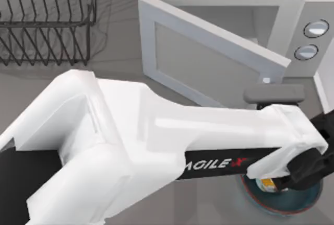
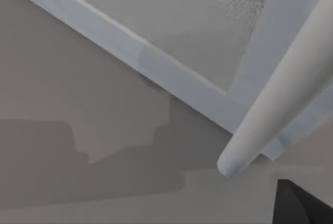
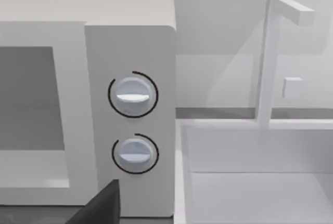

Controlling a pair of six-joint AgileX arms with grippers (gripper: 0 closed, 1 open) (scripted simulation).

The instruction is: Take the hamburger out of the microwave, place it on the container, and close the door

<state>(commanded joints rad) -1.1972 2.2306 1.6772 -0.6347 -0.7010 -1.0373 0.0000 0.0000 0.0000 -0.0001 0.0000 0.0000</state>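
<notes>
Left arm reaches across to the desk's near right; its gripper (image 1: 284, 182) near the microwave door handle, hamburger in the round blue bowl (image 1: 302, 203). White microwave (image 1: 292, 21) far right, door (image 1: 209, 58) ajar.

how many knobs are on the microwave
2. Both sit on the microwave side panel, one knob directly above the other knob; none seem hidden.
</notes>
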